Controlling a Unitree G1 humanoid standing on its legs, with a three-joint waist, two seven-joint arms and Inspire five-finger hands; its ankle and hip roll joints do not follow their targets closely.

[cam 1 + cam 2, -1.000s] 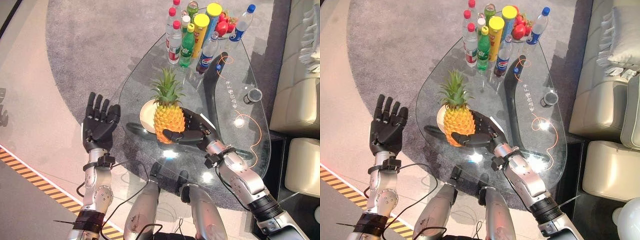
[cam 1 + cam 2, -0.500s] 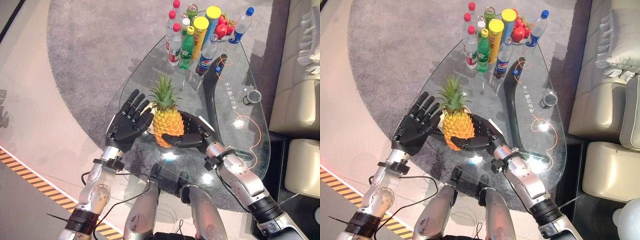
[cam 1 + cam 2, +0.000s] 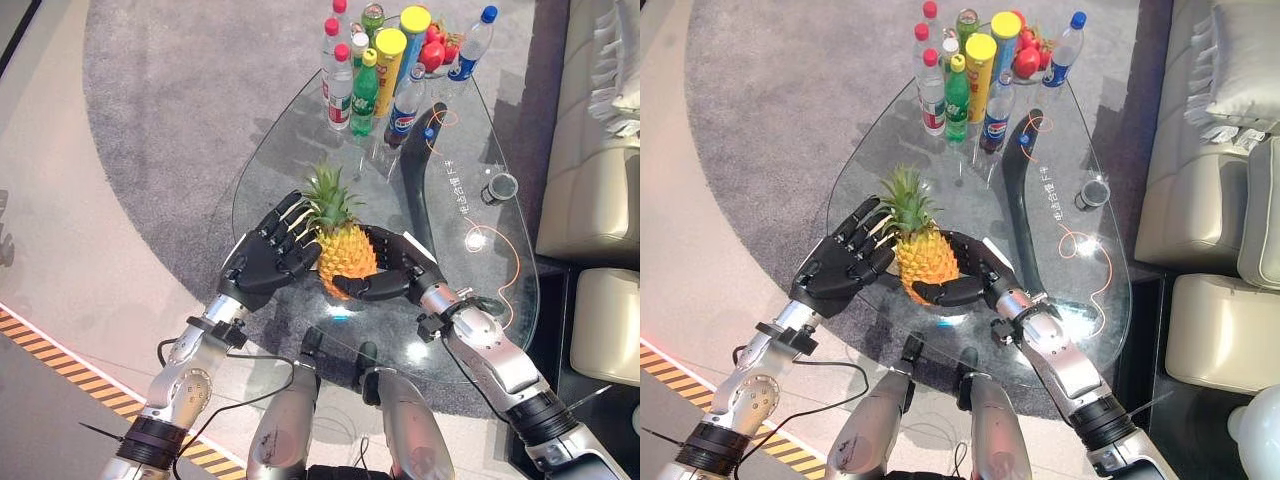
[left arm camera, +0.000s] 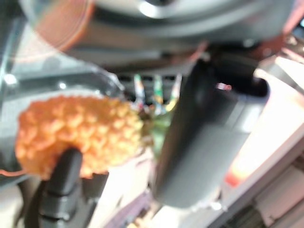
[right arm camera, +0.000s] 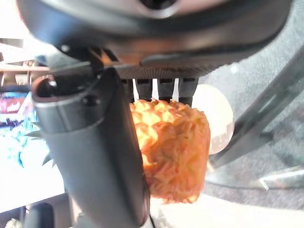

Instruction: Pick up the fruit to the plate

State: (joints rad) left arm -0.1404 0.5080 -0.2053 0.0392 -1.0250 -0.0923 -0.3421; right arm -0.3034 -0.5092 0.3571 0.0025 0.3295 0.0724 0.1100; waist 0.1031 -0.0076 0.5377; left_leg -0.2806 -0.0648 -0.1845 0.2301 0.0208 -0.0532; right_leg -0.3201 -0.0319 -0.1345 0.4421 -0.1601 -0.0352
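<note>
Right hand (image 3: pixel 385 277) curled round pineapple (image 3: pixel 345 258), left hand (image 3: pixel 270 255) flat-fingered against its other side, above table (image 3: pixel 480 270) by plate (image 5: pixel 216 116); risk: uneven squeeze, fruit slips.

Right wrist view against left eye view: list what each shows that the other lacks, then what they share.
Right wrist view alone: the pale plate's round edge showing past the pineapple's base.

Left eye view alone: the left hand against the pineapple's other side, the bottles and red fruit at the glass table's far end, the grey rug, the sofa.

Both: the right hand curled round the pineapple, part of the pale plate.
</note>
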